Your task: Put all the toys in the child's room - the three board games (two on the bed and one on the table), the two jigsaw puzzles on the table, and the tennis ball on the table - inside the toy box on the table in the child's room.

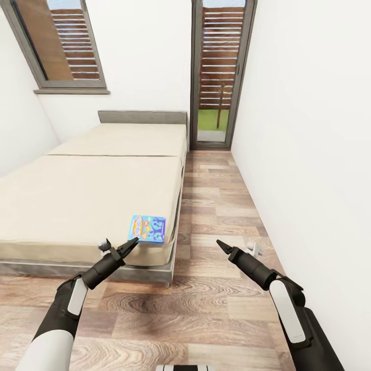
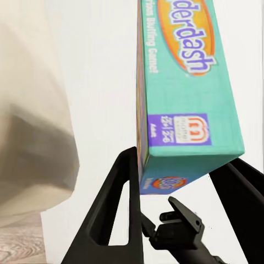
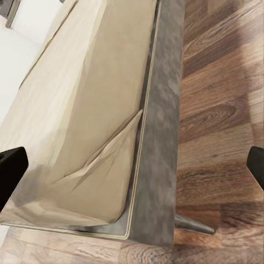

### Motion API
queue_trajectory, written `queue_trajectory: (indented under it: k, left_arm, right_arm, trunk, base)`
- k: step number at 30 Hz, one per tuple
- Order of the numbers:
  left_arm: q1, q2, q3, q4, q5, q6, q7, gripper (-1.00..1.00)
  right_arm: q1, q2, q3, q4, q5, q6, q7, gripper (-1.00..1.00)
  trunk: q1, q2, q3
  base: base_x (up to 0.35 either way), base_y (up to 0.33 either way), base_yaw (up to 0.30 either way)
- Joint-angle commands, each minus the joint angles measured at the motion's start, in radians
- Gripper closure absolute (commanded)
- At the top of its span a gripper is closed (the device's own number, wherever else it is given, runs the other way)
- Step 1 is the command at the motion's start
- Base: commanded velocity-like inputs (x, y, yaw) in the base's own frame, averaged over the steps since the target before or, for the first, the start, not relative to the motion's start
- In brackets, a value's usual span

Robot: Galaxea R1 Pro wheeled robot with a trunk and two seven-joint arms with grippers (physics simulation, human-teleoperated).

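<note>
I had left gripper (image 1: 133, 243) clamped on small blue cardboard board game (image 1: 147, 229) | stiff, light, edge-held | right gripper (image 1: 220, 245) fingers apart

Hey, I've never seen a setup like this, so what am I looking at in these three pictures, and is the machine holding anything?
It's a simulated two-armed robot in a bedroom. The big picture is from a camera on its head, looking down over both arms. The other two come from cameras near each arm's wrist, looking along the fingers.

The left gripper reaches to the near corner of the bed, where a small blue board game is up in the air above the mattress. In the left wrist picture that box sits between the two black fingers, which look closed on it, so it seems held.

The right gripper hangs over the wood floor and holds nothing; its wrist picture shows the bed's corner, with the fingers spread wide at the edges.
</note>
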Motion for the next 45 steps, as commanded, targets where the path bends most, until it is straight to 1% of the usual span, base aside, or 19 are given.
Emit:
queue_trajectory:
  k: [1, 4, 8, 11, 12, 14, 16, 18, 21, 22, 23, 26, 29, 32, 33, 36, 39, 41, 45]
  left_arm:
    - [-0.001, 0.0, 0.002, -0.001, -0.002, 0.011, -0.002, 1.0]
    - [-0.004, 0.006, 0.0, -0.002, -0.006, 0.033, -0.001, 1.0]
    - [-0.007, 0.037, -0.001, -0.003, -0.01, 0.082, 0.001, 1.0]
    - [-0.009, 0.085, -0.012, -0.004, -0.012, 0.146, 0.001, 1.0]
    - [-0.01, 0.093, -0.017, -0.005, -0.012, 0.158, 0.001, 1.0]
    - [-0.011, 0.124, -0.04, -0.022, -0.012, 0.211, 0.001, 1.0]
    - [-0.011, 0.139, -0.055, -0.04, -0.012, 0.236, 0.003, 1.0]
    - [-0.011, 0.164, -0.084, -0.069, -0.013, 0.272, 0.007, 1.0]
    - [-0.011, 0.198, -0.102, -0.087, -0.013, 0.3, 0.008, 1.0]
    - [-0.012, 0.219, -0.109, -0.091, -0.013, 0.318, 0.008, 1.0]
    - [-0.012, 0.231, -0.113, -0.093, -0.012, 0.325, 0.008, 1.0]
    - [-0.012, 0.313, -0.126, -0.096, -0.006, 0.349, 0.0, 1.0]
    - [-0.012, 0.362, -0.13, -0.098, -0.003, 0.356, -0.026, 1.0]
    - [-0.012, 0.423, -0.153, -0.098, -0.009, 0.357, -0.154, 1.0]
    - [-0.012, 0.43, -0.161, -0.098, -0.01, 0.357, -0.178, 1.0]
    - [0.006, 0.447, -0.178, -0.081, -0.031, 0.337, -0.194, 1.0]
    - [0.023, 0.447, -0.196, -0.076, -0.04, 0.317, -0.21, 1.0]
    - [0.027, 0.436, -0.204, -0.078, -0.031, 0.322, -0.201, 1.0]
    - [0.037, 0.416, -0.182, -0.08, -0.026, 0.327, -0.179, 1.0]
  right_arm:
    - [-0.001, 0.001, -0.003, 0.0, -0.003, 0.008, 0.003, -1.0]
    - [-0.001, 0.0, -0.005, 0.0, -0.003, 0.008, 0.003, -1.0]
    - [-0.001, -0.001, -0.007, 0.0, -0.003, 0.008, 0.003, -1.0]
    - [-0.001, -0.001, -0.008, 0.001, -0.003, 0.008, 0.003, -1.0]
    - [-0.001, -0.001, -0.008, 0.002, -0.003, 0.008, 0.003, -1.0]
    - [-0.001, -0.003, -0.009, 0.009, -0.003, 0.008, 0.003, -1.0]
    - [-0.001, -0.003, -0.01, 0.011, -0.003, 0.008, 0.003, -1.0]
    - [-0.001, -0.003, -0.01, 0.016, -0.003, 0.008, 0.003, -1.0]
    - [-0.001, -0.001, -0.01, 0.019, -0.003, 0.008, 0.003, -1.0]
    - [-0.001, -0.001, -0.009, 0.02, -0.003, 0.007, 0.003, -1.0]
    - [-0.001, 0.0, -0.009, 0.02, -0.003, 0.007, 0.003, -1.0]
    - [-0.001, -0.001, -0.009, 0.02, -0.002, 0.008, 0.003, -1.0]
    - [-0.001, 0.0, -0.007, 0.012, -0.001, 0.008, 0.008, -1.0]
    - [-0.001, 0.007, -0.002, 0.031, -0.003, 0.002, 0.025, -1.0]
    - [-0.001, 0.01, -0.001, 0.04, -0.003, -0.001, 0.027, -1.0]
    - [-0.001, 0.027, 0.0, 0.057, 0.008, -0.018, 0.035, -1.0]
    - [-0.001, 0.039, 0.0, 0.074, 0.008, -0.022, 0.032, -1.0]
    - [-0.001, 0.039, -0.001, 0.072, 0.008, -0.018, 0.028, -1.0]
    - [-0.001, 0.044, 0.005, 0.09, 0.01, -0.02, 0.023, -1.0]
  trunk:
    - [-0.001, 0.0, 0.003]
    - [-0.002, 0.001, 0.015]
    - [-0.004, 0.002, 0.03]
    - [-0.005, 0.002, 0.042]
    - [-0.006, 0.003, 0.046]
    - [-0.006, 0.003, 0.05]
    - [-0.006, 0.003, 0.05]
    - [-0.006, 0.003, 0.05]
    - [-0.006, 0.003, 0.05]
    - [-0.006, 0.003, 0.05]
    - [-0.006, 0.003, 0.053]
    - [-0.008, 0.004, 0.065]
    - [-0.009, 0.004, 0.077]
    - [-0.01, 0.005, 0.088]
    - [-0.011, 0.005, 0.092]
    - [-0.011, 0.005, 0.092]
    - [-0.011, 0.005, 0.092]
    - [-0.011, 0.005, 0.092]
    - [-0.011, 0.005, 0.092]
  base:
    - [0.0, 0.0, 0.0]
    - [0.0, 0.0, 0.0]
    - [0.0, 0.0, 0.0]
    - [0.0, 0.0, 0.0]
    - [0.0, 0.0, 0.0]
    - [0.0, 0.0, 0.0]
    - [0.0, 0.0, 0.0]
    - [0.0, 0.0, 0.0]
    - [0.0, 0.0, 0.0]
    - [0.0, 0.0, 0.0]
    - [0.0, 0.0, 0.0]
    - [0.0, 0.0, 0.0]
    - [0.0, 0.0, 0.0]
    - [0.0, 0.0, 0.0]
    - [0.0, 0.0, 0.0]
    - [0.0, 0.0, 0.0]
    - [0.0, 0.0, 0.0]
    - [0.0, 0.0, 0.0]
    - [0.0, 0.0, 0.0]
